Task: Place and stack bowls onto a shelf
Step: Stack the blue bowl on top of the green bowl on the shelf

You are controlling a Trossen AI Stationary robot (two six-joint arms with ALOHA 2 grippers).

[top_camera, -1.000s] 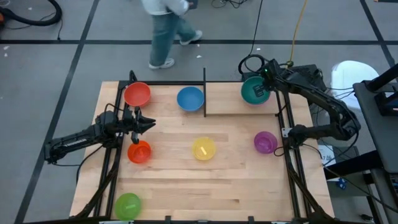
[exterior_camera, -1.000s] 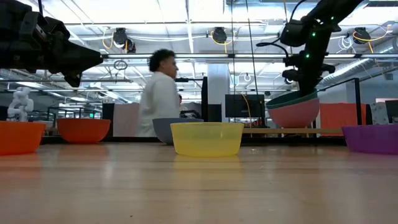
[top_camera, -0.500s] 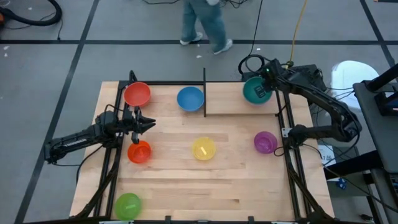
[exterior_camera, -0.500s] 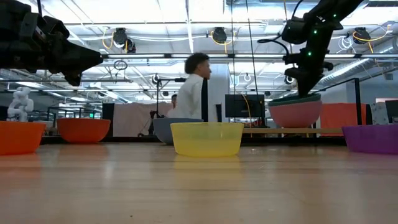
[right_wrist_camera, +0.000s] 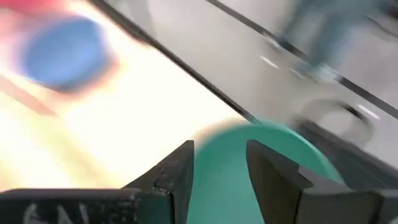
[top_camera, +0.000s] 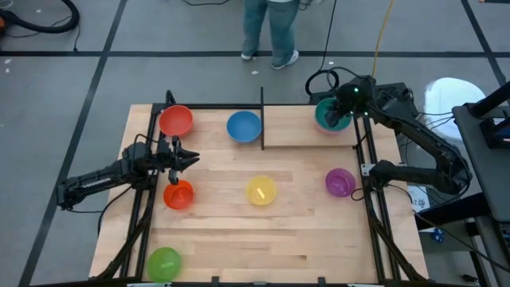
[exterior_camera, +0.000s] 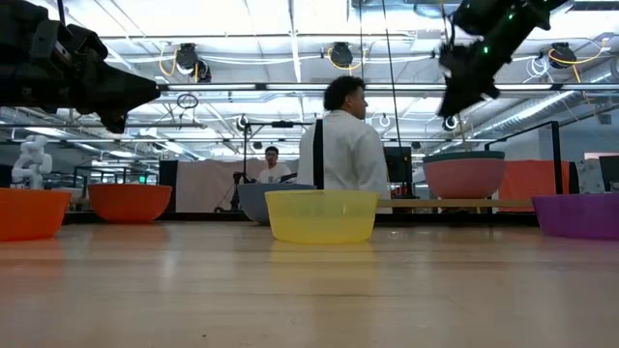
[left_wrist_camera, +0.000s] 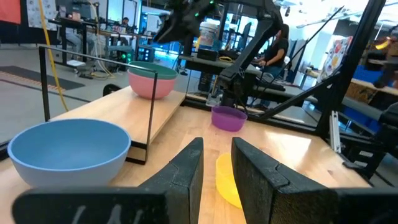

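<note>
High view: the teal bowl (top_camera: 327,116) sits nested inside the pink bowl (exterior_camera: 464,178) on the shelf (top_camera: 299,132) at the table's far right corner. The right gripper (top_camera: 344,108) hangs just above the teal bowl's rim; in the low view it is clear of the stack, and in the right wrist view its fingers (right_wrist_camera: 177,168) stand parted with nothing between them, the teal bowl below.

The left gripper (top_camera: 185,159) hovers near the table's left edge, between the red bowl (top_camera: 176,121) and the orange bowl (top_camera: 178,194). The left wrist view shows its fingers (left_wrist_camera: 186,168) slightly apart and holding nothing.

The blue bowl (top_camera: 244,125) rests just beside the shelf's upright black bar. The yellow bowl (top_camera: 260,190) is near the table's middle, the purple bowl (top_camera: 339,182) toward the right edge, and the green bowl (top_camera: 164,261) at the near left corner.

A person (top_camera: 271,28) stands on the floor beyond the table's far edge.
</note>
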